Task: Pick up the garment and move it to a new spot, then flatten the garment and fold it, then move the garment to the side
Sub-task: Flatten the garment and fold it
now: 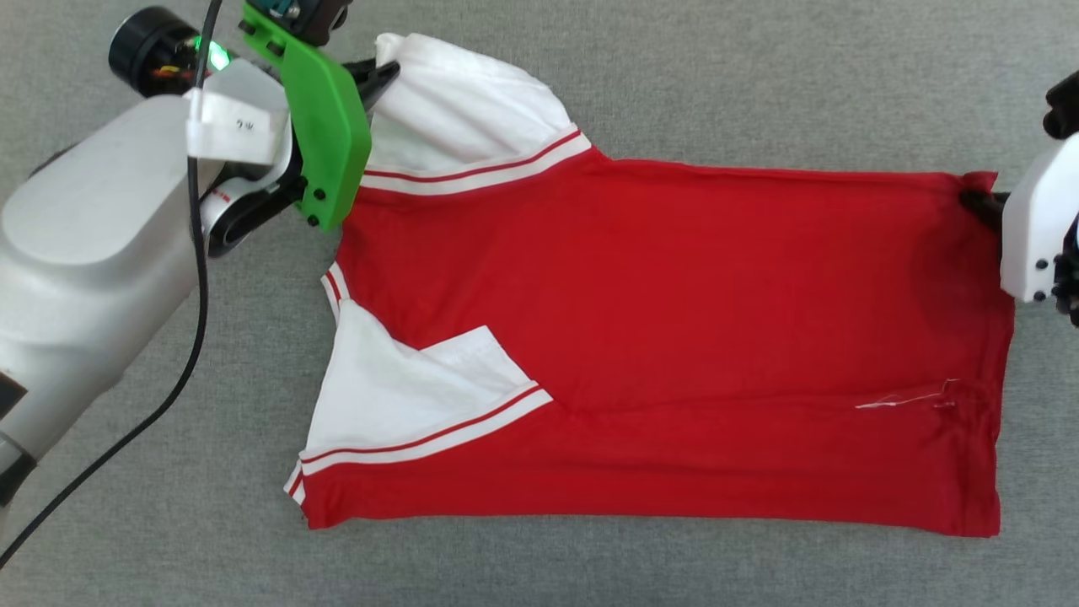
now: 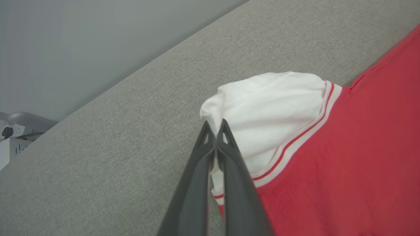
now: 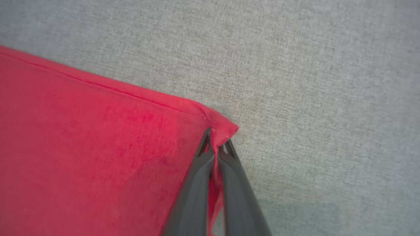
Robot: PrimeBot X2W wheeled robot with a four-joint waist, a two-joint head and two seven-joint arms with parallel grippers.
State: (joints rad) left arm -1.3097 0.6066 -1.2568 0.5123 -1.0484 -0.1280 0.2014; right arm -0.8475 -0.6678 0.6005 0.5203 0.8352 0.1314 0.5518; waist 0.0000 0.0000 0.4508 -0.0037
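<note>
Red garment [image 1: 674, 295] lies spread out on the grey desk [image 1: 674, 76]. Its sleeves point to the left side of the desk and its bottom hem points to the right side.

On the side nearest the robot, the long red edge of the shirt lies flat and almost straight. Near the right end of that side, a thin white thread [image 1: 906, 398] lies loose on the red cloth. At the left end, the near sleeve [image 1: 396, 405] is white with a red and white stripe. It is folded in over the red part.

Farther back, the middle of the shirt is plain red and mostly smooth.

At the back left is the far sleeve [image 1: 464, 118]. It is white and a bit puffed up. The left gripper [image 2: 215, 126] has its two dark fingers pressed together and is pinching the tip of this sleeve. A green part [image 1: 324, 126] sits on that arm, and a black cable [image 1: 198, 295] hangs beside it.

At the back right, the right gripper [image 3: 216, 141] is pressed together too. It is pinching the far corner of the hem, and the red cloth bunches up a little between its fingers.
</note>
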